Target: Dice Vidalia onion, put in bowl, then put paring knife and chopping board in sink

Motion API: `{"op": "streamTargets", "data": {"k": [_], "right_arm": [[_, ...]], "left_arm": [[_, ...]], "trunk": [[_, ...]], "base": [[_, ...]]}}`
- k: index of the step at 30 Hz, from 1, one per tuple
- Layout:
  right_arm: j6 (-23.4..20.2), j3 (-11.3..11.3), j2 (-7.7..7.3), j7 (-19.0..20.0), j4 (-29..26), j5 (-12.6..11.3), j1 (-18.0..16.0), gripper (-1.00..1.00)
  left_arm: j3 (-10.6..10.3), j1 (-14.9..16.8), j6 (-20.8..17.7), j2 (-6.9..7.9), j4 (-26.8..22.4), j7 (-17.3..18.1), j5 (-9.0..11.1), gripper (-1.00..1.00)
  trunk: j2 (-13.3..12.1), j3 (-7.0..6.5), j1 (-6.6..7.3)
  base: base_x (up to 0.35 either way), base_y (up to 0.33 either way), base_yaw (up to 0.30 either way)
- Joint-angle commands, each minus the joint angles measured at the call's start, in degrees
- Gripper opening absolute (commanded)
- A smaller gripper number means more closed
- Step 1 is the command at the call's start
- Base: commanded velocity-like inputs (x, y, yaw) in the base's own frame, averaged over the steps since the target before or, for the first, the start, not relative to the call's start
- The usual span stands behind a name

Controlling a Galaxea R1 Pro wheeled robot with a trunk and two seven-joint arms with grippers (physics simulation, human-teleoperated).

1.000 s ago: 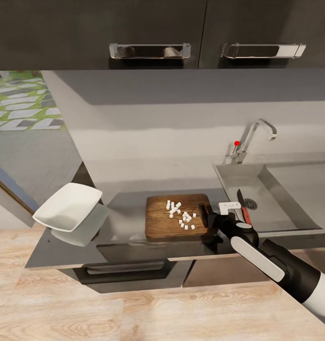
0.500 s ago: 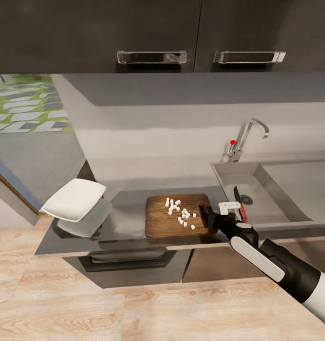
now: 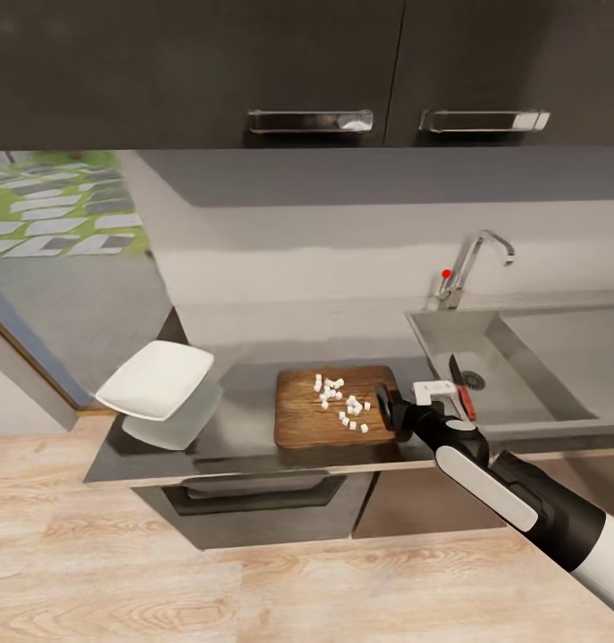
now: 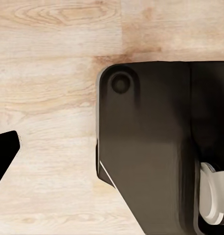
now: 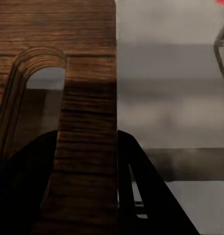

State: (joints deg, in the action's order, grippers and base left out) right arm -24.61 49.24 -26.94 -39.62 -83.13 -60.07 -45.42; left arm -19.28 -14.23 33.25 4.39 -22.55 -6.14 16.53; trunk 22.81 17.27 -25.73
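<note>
Currently, right gripper [image 3: 389, 406] clamped on the right short edge of the chopping board [image 3: 314, 418].

Right wrist view: both dark fingers [image 5: 141, 186] straddle the wooden strip beside the slot handle [image 5: 41, 83], closed tight against the chopping board [image 5: 87, 122]. Diced Vidalia onion [image 3: 342, 404], a scatter of small white bits, lies across the middle of the board. The board is held up above the grey countertop [image 3: 244, 393], between the white bowl [image 3: 156, 382] at the far left end and the sink [image 3: 530, 357] on the right. Paring knife [image 3: 461, 388] lies inside the sink basin near its left wall, just beside the round drain, red handle toward the front. Chrome tap [image 3: 472, 263] with red knob stands behind the basin. Left wrist view shows wooden floor [image 4: 48, 98] and the robot's dark base [image 4: 151, 147]; the left gripper's opening cannot be determined.
</note>
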Motion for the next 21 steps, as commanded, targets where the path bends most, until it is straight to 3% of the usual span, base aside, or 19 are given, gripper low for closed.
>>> {"op": "streamTargets", "data": {"k": [1,13,21], "right_arm": [[-0.1,0.2,-0.04,-0.5,-0.1,-0.2,-0.1,-1.00],[-0.2,0.2,-0.04,-0.5,-0.1,-0.3,-0.1,-1.00],[-0.2,0.2,-0.04,-0.5,-0.1,-0.3,-0.1,-1.00]], "left_arm": [[-0.5,0.0,0.1,0.08,-0.1,-0.5,0.2,1.00],[-0.5,0.0,0.1,0.08,-0.1,-0.5,0.2,1.00],[-0.5,0.0,0.1,0.05,-0.1,-0.5,0.2,1.00]], "trunk": [[0.1,0.01,-0.05],[0.1,-0.94,-0.05],[0.1,-1.62,-0.05]], "base": [[0.147,0.252,0.000],[0.142,0.253,0.000],[0.019,0.045,0.000]]}}
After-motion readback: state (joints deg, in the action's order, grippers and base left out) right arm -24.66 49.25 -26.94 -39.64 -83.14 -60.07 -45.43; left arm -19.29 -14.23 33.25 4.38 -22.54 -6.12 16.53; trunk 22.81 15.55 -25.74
